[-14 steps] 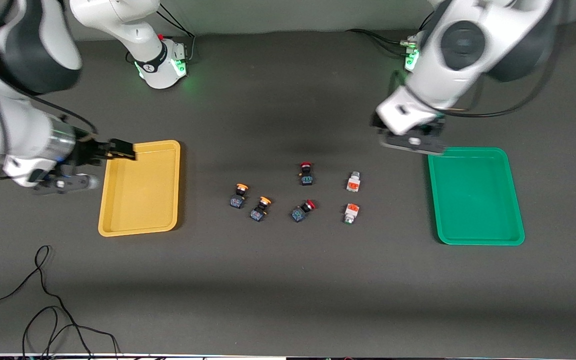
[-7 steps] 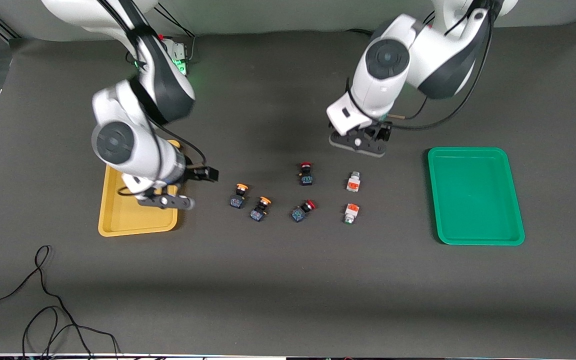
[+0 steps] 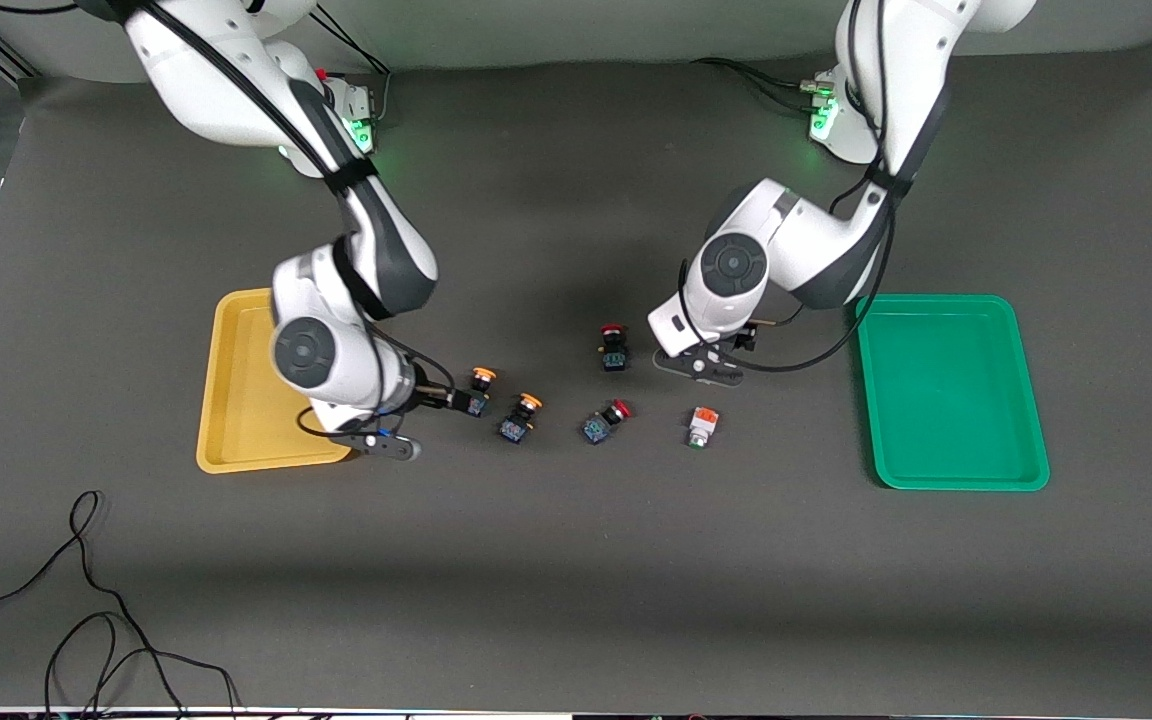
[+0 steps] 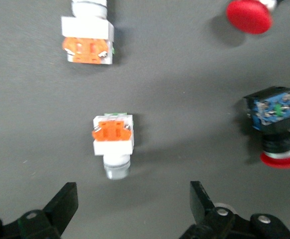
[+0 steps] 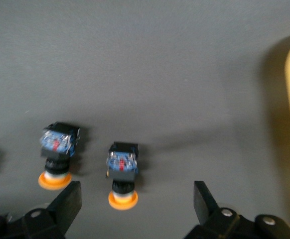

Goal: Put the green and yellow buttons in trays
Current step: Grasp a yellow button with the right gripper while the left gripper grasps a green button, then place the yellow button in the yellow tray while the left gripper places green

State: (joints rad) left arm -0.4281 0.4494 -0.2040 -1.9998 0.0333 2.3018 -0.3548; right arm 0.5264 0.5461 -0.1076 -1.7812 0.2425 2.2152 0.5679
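Two yellow-capped buttons lie mid-table, one (image 3: 479, 390) beside the other (image 3: 520, 415). My right gripper (image 3: 381, 445) hangs open well above the table between the yellow tray (image 3: 236, 380) and the first of them. In the right wrist view its cap (image 5: 122, 200) sits just ahead of my open right gripper (image 5: 136, 201). My left gripper (image 3: 701, 372) hangs open over one white button (image 4: 113, 142) and hides it from the front view. That button lies ahead of the open left gripper (image 4: 132, 204). The second white button (image 3: 701, 427) lies nearer the front camera. The green tray (image 3: 951, 390) holds nothing.
Two red-capped switches lie between the yellow and white buttons, one (image 3: 613, 347) close to my left hand, the other (image 3: 604, 420) nearer the front camera. A black cable (image 3: 86, 600) loops on the table at the right arm's end, near the front edge.
Both arms have swung in from the trays' ends and come down toward the buttons, the right to the yellow-capped pair, the left over a white button. Both grippers stayed open.
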